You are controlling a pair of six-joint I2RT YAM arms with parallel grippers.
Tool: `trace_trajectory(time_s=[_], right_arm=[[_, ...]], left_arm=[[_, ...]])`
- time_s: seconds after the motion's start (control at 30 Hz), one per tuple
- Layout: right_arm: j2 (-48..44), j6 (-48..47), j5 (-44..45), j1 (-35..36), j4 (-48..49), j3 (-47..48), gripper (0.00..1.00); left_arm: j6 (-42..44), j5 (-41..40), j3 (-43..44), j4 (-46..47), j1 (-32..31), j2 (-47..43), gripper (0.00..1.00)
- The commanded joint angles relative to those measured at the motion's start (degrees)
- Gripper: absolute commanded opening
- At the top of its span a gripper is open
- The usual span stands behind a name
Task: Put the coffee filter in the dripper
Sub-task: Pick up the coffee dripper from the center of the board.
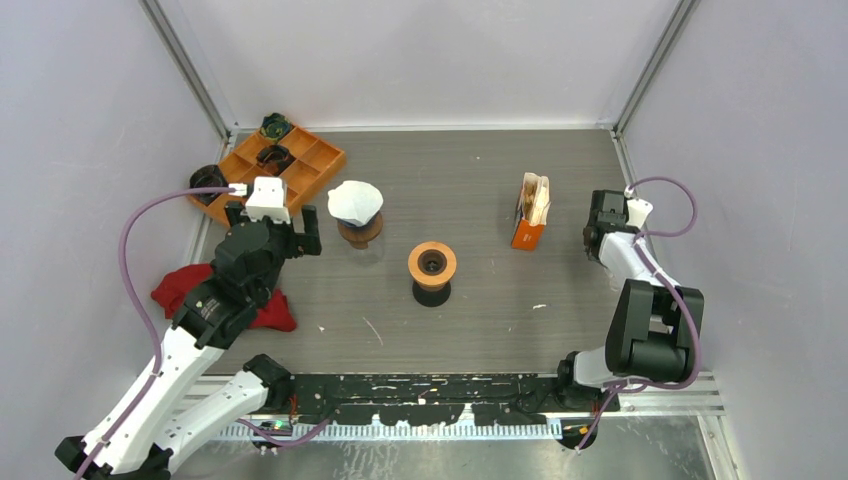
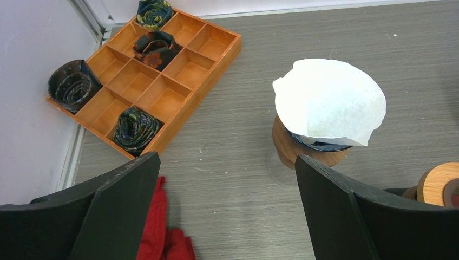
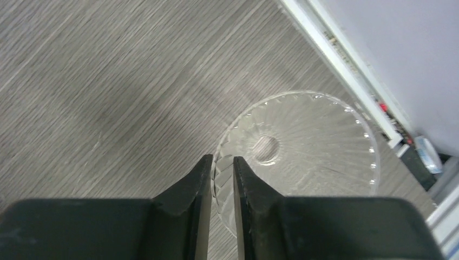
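The coffee filter [image 2: 330, 100] sits mouth-up in the wood-collared dripper [image 2: 311, 151], left of the bench's middle, its axis near vertical and its tip down. It lies just ahead of my left gripper [image 2: 224, 162], the nearer one, wide open and empty. My right gripper [image 3: 222, 165], by the right edge, looks pinched on a glass dish [image 3: 314, 141] rim.

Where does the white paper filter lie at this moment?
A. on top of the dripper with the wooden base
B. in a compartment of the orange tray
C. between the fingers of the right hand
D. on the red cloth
A: the white paper filter rests on top of the dripper with the wooden base, in front of the open left hand, which does not touch it; the right hand is shut on the rim of a clear glass cone.
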Motion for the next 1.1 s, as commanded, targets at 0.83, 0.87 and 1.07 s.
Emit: trace_trajectory(time_s=[0.83, 0.87, 1.07], right_arm=[[-17.66, 1.35, 4.86, 20.06, -13.85, 3.21, 0.01], [-18.17, 1.44, 5.27, 21.37, -14.8, 3.84, 0.01], [-20.96, 1.67, 6.04, 28.81, -20.0, 8.24, 0.01]], left_arm=[[-0.8, 6.13, -1.12, 6.26, 3.28, -1.51, 0.99], [-0.85, 6.16, -1.24, 6.3, 3.37, -1.48, 0.99], [-0.94, 6.81, -1.27, 6.39, 4.23, -1.21, 0.99]])
